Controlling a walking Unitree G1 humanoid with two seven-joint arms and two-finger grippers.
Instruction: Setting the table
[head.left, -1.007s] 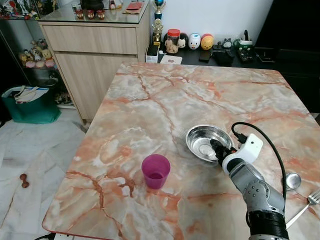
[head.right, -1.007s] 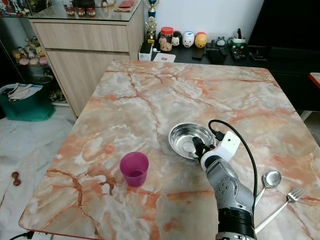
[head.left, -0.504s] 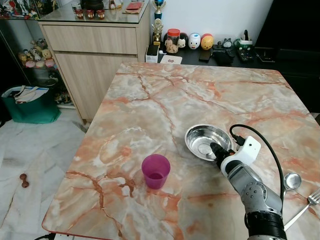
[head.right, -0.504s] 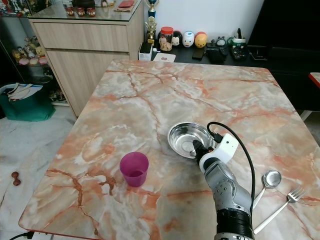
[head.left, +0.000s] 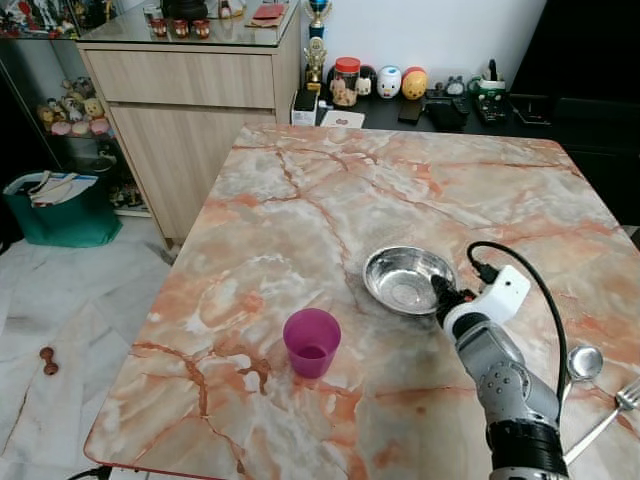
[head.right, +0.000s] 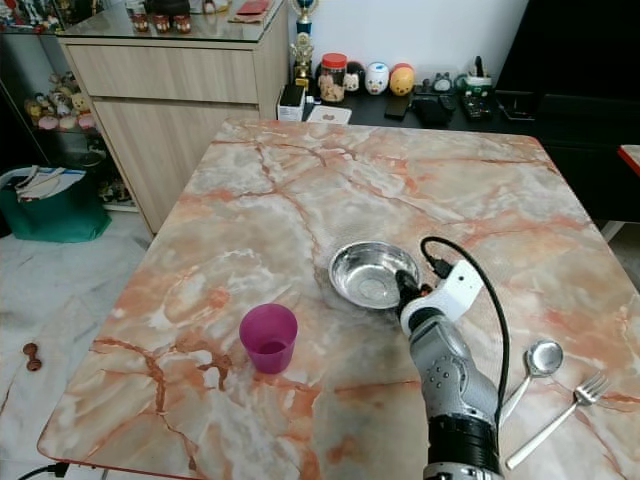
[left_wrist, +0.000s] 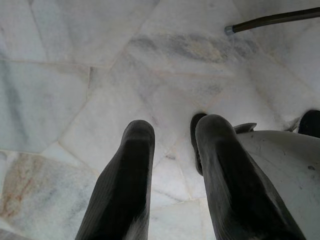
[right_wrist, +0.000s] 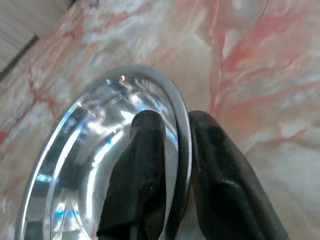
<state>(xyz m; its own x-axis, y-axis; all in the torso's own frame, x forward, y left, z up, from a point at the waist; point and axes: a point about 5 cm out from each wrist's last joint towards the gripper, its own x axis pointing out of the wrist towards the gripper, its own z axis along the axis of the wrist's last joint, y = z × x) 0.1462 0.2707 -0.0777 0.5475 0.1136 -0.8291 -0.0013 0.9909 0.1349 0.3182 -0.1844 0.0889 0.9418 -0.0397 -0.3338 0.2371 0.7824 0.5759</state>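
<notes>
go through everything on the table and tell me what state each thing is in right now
Steel bowl: upright, empty, rim pinched by the right gripper.
Purple cup: upright, standing free.
Spoon: lying flat, bowl end up.
Fork: lying flat beside the spoon.
Left gripper: open, above the floor.

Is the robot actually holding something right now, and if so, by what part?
Yes. The right gripper pinches the steel bowl by its rim, one finger inside and one outside. The left gripper holds nothing.

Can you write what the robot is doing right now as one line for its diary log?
right pincer: shut on steel bowl rim | purple cup: standing apart | spoon, fork: lying beside right arm | left pincer: idle over floor
</notes>
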